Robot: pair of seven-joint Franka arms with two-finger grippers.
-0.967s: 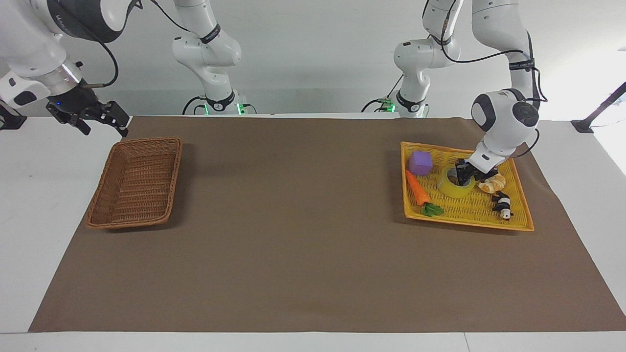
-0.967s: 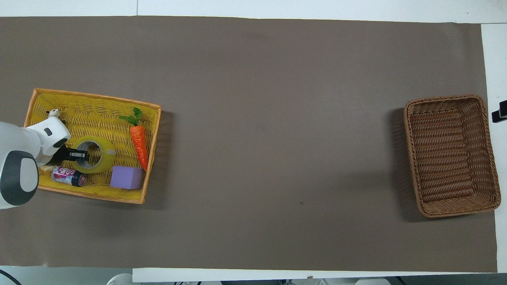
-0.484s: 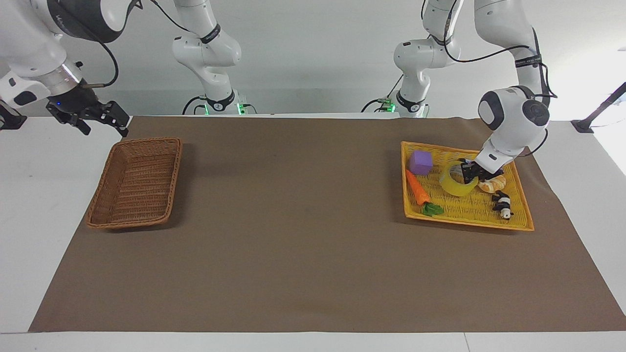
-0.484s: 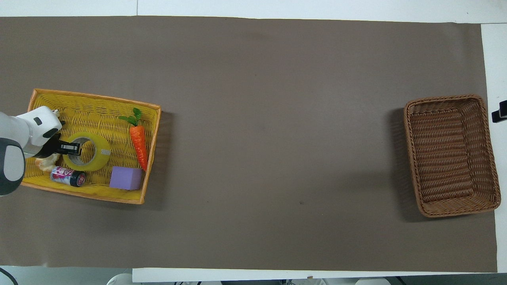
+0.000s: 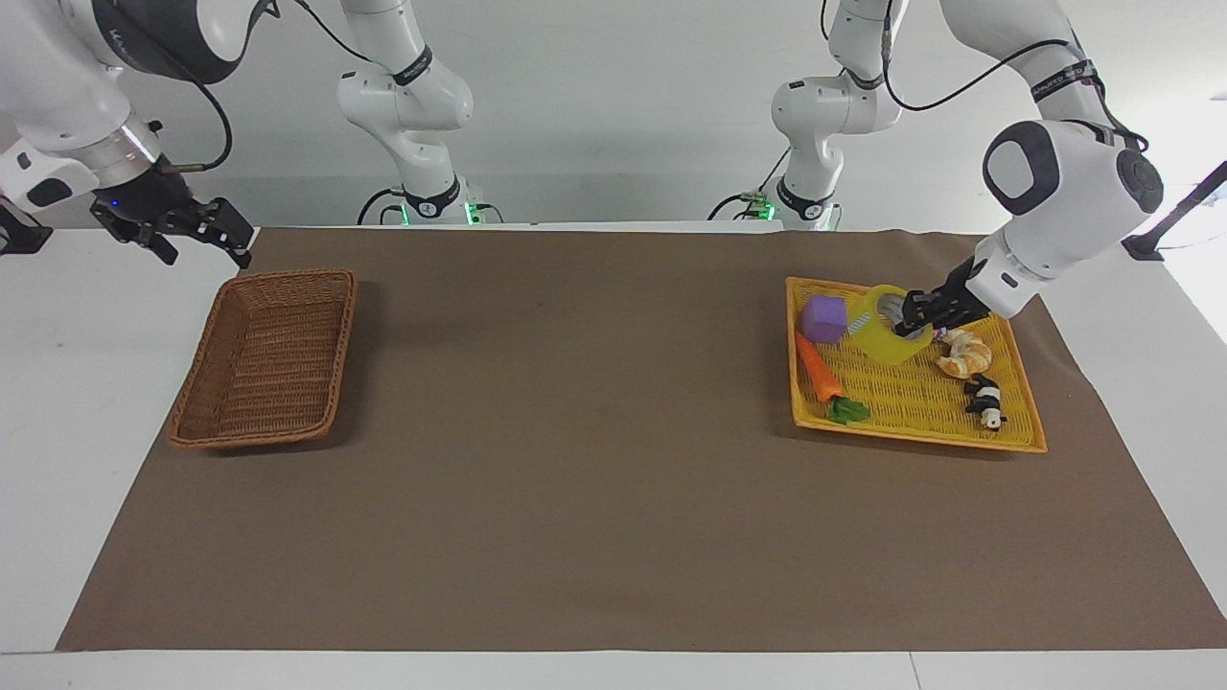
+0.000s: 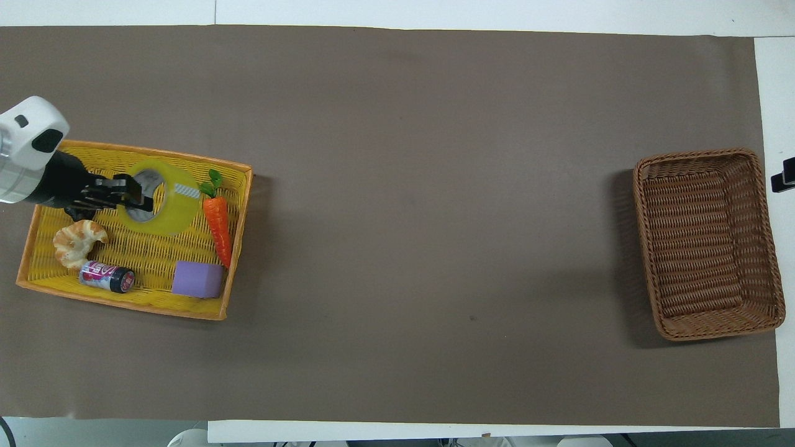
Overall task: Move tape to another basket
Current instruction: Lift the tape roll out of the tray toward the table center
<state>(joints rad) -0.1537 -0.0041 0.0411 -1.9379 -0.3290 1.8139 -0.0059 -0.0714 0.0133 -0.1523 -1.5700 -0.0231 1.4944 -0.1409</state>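
Left arm pose: you have it reaching from its base down and across the yellow-orange flat woven tray (image 5: 1016,436) (image 6: 37,282), forearm sloping toward the middle of the table, wrist angled low

Left gripper (image 5: 911,311) (image 6: 133,191): you see its black fingers pinched together on the wall of the wide roll of translucent yellow packing tape (image 5: 887,335) (image 6: 171,208), one finger inside the white core, one outside

Tape: it hangs tilted in the air from that grip, clear of the weave, over the part of the tray farther from the robots, just beside the purple foam cube (image 5: 824,318) (image 6: 197,279) in the facing view

Right arm pose: you have it waiting, bent down off the brown mat (image 5: 575,479) (image 6: 404,155) at its own end of the table

Right gripper (image 5: 196,230): it hovers high above the white tabletop by the outer edge of the dark brown woven wicker basket (image 5: 264,359) (image 6: 708,242), toward the corner away from the robots; its fingers stand spread apart and hold nothing; overhead only a dark tip shows at the frame's edge

Basket: you see it resting on the mat at the right arm's end, well apart from the tape

Tray contents: an orange toy carrot with green leaves (image 5: 820,372) (image 6: 217,223), a golden toy croissant (image 5: 963,359) (image 6: 76,241), a small black-and-white panda figure (image 5: 985,401), and a small printed can lying on its side (image 6: 107,277)
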